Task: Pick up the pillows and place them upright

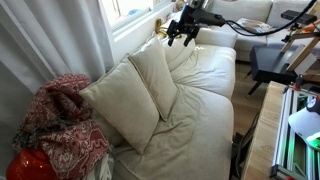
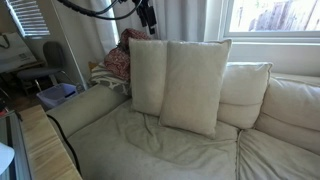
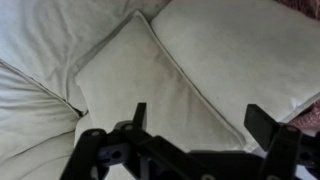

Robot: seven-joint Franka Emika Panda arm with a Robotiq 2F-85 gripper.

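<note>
Two cream pillows stand upright against the sofa back, side by side. In both exterior views the larger one point(image 1: 120, 100) point(image 2: 195, 85) overlaps the other point(image 1: 157, 72) point(image 2: 147, 72). My gripper point(image 1: 181, 38) point(image 2: 148, 22) hangs in the air above and beyond them, touching nothing. In the wrist view its fingers point(image 3: 200, 120) are spread wide with nothing between them, and both pillows point(image 3: 150, 85) point(image 3: 240, 50) lie below.
A red patterned blanket point(image 1: 60, 125) point(image 2: 118, 60) is piled at the sofa's end beside the pillows. The cream sofa seat point(image 1: 195, 125) point(image 2: 150, 145) stretches in front. A window point(image 2: 270, 18) is behind, and a desk with equipment point(image 1: 290, 120) stands beside the sofa.
</note>
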